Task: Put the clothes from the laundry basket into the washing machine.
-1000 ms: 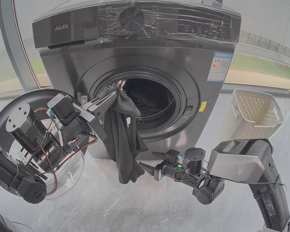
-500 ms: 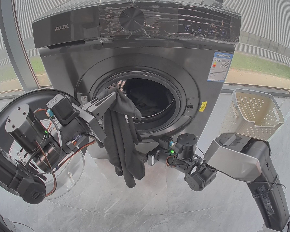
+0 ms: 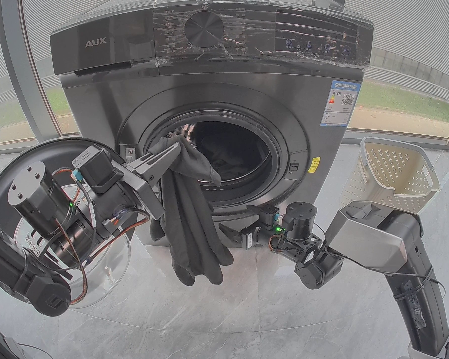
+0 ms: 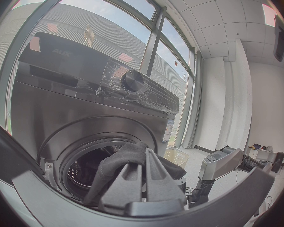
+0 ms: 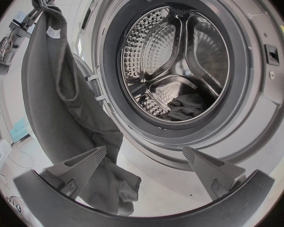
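A dark grey garment (image 3: 189, 220) hangs from my left gripper (image 3: 172, 151), which is shut on its top edge at the left rim of the washing machine's (image 3: 219, 93) open drum (image 3: 232, 158). In the left wrist view the fingers (image 4: 154, 171) pinch the garment (image 4: 126, 152) before the drum mouth. My right gripper (image 3: 234, 230) is open, low in front of the washer, just right of the garment's lower end. Between its spread fingers (image 5: 96, 155) I see the garment (image 5: 60, 111) and a dark piece of clothing (image 5: 184, 106) lying in the drum (image 5: 176, 57). The cream laundry basket (image 3: 391, 175) looks empty.
The washer's round door (image 3: 60, 148) stands swung open at the left, behind my left arm. The basket leans on the floor to the right of the machine, by the window. Pale marble floor (image 3: 244, 315) lies open in front.
My right gripper has moved level toward the washer's front, brushing the garment's hem, which has swung and bunched. The left gripper has kept still.
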